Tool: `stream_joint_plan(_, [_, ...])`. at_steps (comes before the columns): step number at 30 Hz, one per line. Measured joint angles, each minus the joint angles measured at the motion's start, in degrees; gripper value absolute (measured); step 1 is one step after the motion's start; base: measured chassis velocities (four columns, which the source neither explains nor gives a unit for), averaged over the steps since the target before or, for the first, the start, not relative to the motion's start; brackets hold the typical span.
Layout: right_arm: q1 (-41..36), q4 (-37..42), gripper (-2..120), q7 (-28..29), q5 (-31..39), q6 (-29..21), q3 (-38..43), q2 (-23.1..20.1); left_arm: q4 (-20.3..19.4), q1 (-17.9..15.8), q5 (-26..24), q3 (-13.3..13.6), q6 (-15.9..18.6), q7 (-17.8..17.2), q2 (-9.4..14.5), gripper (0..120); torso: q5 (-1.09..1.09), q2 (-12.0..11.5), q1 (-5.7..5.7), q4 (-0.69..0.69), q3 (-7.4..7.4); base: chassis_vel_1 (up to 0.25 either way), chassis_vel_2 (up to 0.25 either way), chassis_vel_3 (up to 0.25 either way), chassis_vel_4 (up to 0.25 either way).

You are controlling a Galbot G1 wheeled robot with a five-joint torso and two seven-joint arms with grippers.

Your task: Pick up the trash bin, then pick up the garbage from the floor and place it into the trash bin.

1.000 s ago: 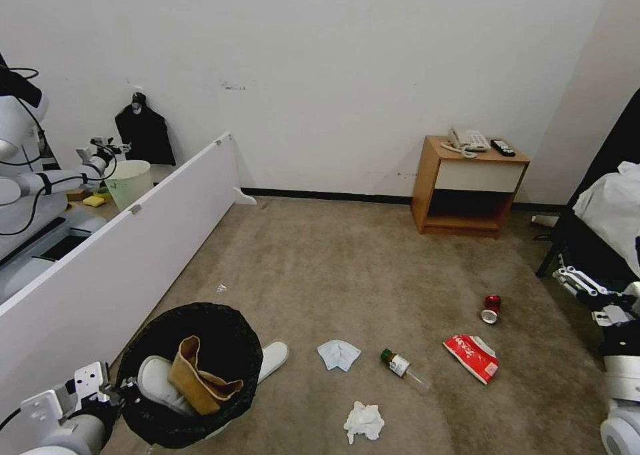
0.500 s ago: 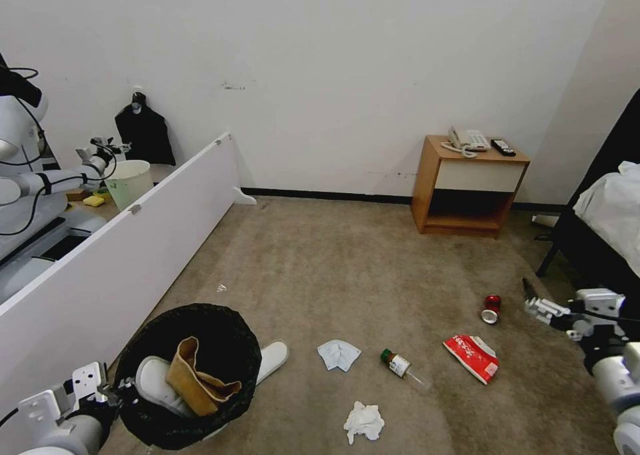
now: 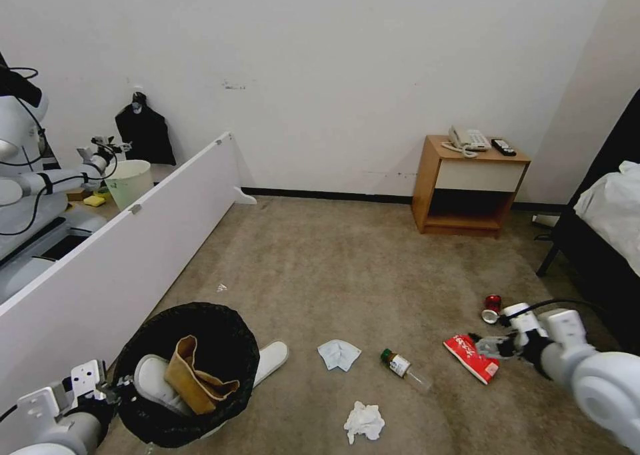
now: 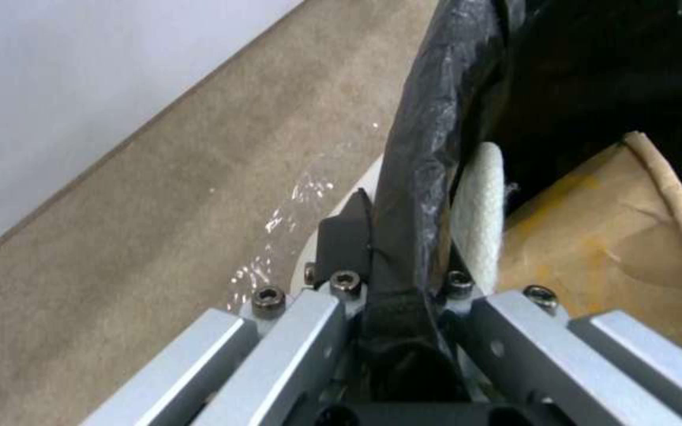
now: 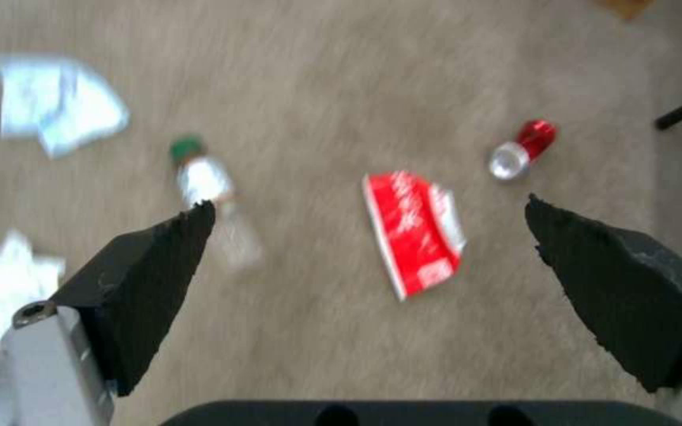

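At 7 o'clock the left pincer (image 3: 119,383) is closed on the black-lined rim of the trash bin (image 3: 220,322), and at 4 o'clock the right pincer (image 5: 369,228) hangs wide open over the red snack packet (image 3: 472,357) on the floor.

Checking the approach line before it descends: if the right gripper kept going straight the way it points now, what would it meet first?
Probably the red snack packet: it lies on the carpet between the open jaws of the right gripper. Nothing shows in between, though depth is unclear.

The right hand (image 3: 485,346) has swung in, fingers spread, above the red snack packet (image 3: 472,357).
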Motion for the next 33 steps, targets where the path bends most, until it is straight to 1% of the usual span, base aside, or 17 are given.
stream_joint_plan(1, [0.31, -0.89, 100, 0.13, -0.82, 1.42, -3.07, -1.2, 0.5, -0.28, 0.17, 0.18, 0.0, -0.01, -0.18, 1, 0.02, 0.0, 0.0, 0.0, 0.0, 0.0, 0.0, 0.0, 0.0])
stream_joint_plan(3, [0.31, -1.3, 100, -0.26, -1.25, 2.26, -4.12, -1.74, 0.78, -0.53, 0.22, 0.32, 0.0, -0.01, -0.2, 1, 0.01, 0.0, 0.0, 0.0, 0.0, 0.0, 0.0, 0.0, 0.0])
stream_joint_plan(5, [-0.04, -2.33, 100, -2.03, -2.74, 4.42, -6.64, -3.04, 2.03, -1.55, 0.26, 1.07, 0.0, -0.02, -0.04, 1, 0.0, 0.0, 0.0, -0.02, 0.0, 0.0, 0.0, 0.0, 0.0])
stream_joint_plan(6, [-0.04, -2.33, 100, -2.03, -2.74, 4.42, -6.64, -3.04, 2.03, -1.55, 0.26, 1.07, 0.0, -0.02, -0.04, 1, 0.0, 0.0, 0.0, -0.02, 0.0, 0.0, 0.0, 0.0, 0.0])
stream_joint_plan(7, [-0.02, -3.25, 100, -3.84, -4.5, 5.4, -7.61, -3.39, 2.63, -1.88, 0.45, 1.48, 0.0, -0.02, 0.05, 1, 0.0, 0.0, 0.0, -0.02, 0.0, 0.0, 0.0, 0.0, 0.0])
stream_joint_plan(8, [-0.02, -3.25, 100, -3.84, -4.5, 5.4, -7.61, -3.39, 2.63, -1.88, 0.45, 1.48, 0.0, -0.02, 0.05, 1, 0.0, 0.0, 0.0, -0.02, 0.0, 0.0, 0.0, 0.0, 0.0])
stream_joint_plan(9, [-0.05, -3.74, 100, -5.32, -5.74, 5.76, -8.14, -3.59, 3.12, -2.18, 0.53, 1.79, 0.0, -0.02, 0.17, 1, 0.01, 0.0, 0.0, -0.02, 0.0, 0.0, 0.0, 0.0, 0.0])
stream_joint_plan(13, [-0.26, -4.28, 100, -6.65, -6.53, 6.19, -8.88, -3.9, 3.88, -2.55, 0.59, 2.24, 0.0, -0.01, 0.6, 1, 0.0, 0.0, 0.0, -0.01, 0.0, 0.0, 0.0, 0.0, 0.0])
stream_joint_plan(15, [0.05, -5.02, 100, -8.44, -7.21, 7.47, -10.03, -3.91, 4.18, -2.86, 0.58, 2.5, 0.0, 0.02, 1.01, 1, 0.0, 0.0, 0.0, -0.02, 0.0, 0.0, 0.0, 0.0, 0.0])
stream_joint_plan(16, [0.05, -5.02, 100, -8.44, -7.21, 7.47, -10.03, -3.91, 4.18, -2.86, 0.58, 2.5, 0.0, 0.02, 1.01, 1, 0.0, 0.0, 0.0, -0.02, 0.0, 0.0, 0.0, 0.0, 0.0])
stream_joint_plan(18, [1.55, -6.18, 100, -10.21, -7.41, 10.04, -12.4, -3.17, 4.31, -3.16, 0.46, 2.65, 0.0, 0.02, 1.29, 1, 0.0, 0.0, 0.0, 0.0, 0.0, 0.0, 0.0, 0.0, 0.0])
stream_joint_plan(21, [2.68, -6.95, 100, -11.0, -7.47, 11.01, -13.92, -2.41, 4.38, -3.16, 0.45, 2.66, 0.0, 0.02, 1.45, 1, 0.0, 0.0, 0.0, 0.0, 0.0, 0.0, 0.0, 0.0, 0.0])
stream_joint_plan(27, [5.24, -8.51, 100, -11.3, -8.32, 12.15, -16.64, -0.97, 4.39, -3.0, 0.47, 2.63, 0.0, 0.03, 1.45, 1, 0.01, 0.0, 0.0, -0.01, 0.0, 0.0, 0.0, 0.0, 0.0])
stream_joint_plan(29, [8.02, -9.96, 100, -11.29, -8.94, 12.36, -18.84, 0.3, 4.45, -3.0, 0.55, 2.62, 0.0, 0.02, 1.22, 1, 0.0, 0.0, 0.0, -0.01, 0.0, 0.0, 0.0, 0.0, 0.0])
stream_joint_plan(30, [8.02, -9.96, 100, -11.29, -8.94, 12.36, -18.84, 0.3, 4.45, -3.0, 0.55, 2.62, 0.0, 0.02, 1.22, 1, 0.0, 0.0, 0.0, -0.01, 0.0, 0.0, 0.0, 0.0, 0.0])
stream_joint_plan(31, [9.98, -11.15, 100, -11.28, -9.3, 12.51, -20.24, 1.27, 4.59, -3.0, 0.63, 2.62, 0.0, 0.02, 1.11, 1, 0.01, 0.0, 0.0, 0.0, 0.0, 0.0, 0.0, 0.0, 0.0])
stream_joint_plan(33, [9.98, -11.15, 100, -11.28, -9.3, 12.51, -20.24, 1.27, 4.59, -3.0, 0.63, 2.62, 0.0, 0.02, 1.11, 1, 0.01, 0.0, 0.0, 0.0, 0.0, 0.0, 0.0, 0.0, 0.0])
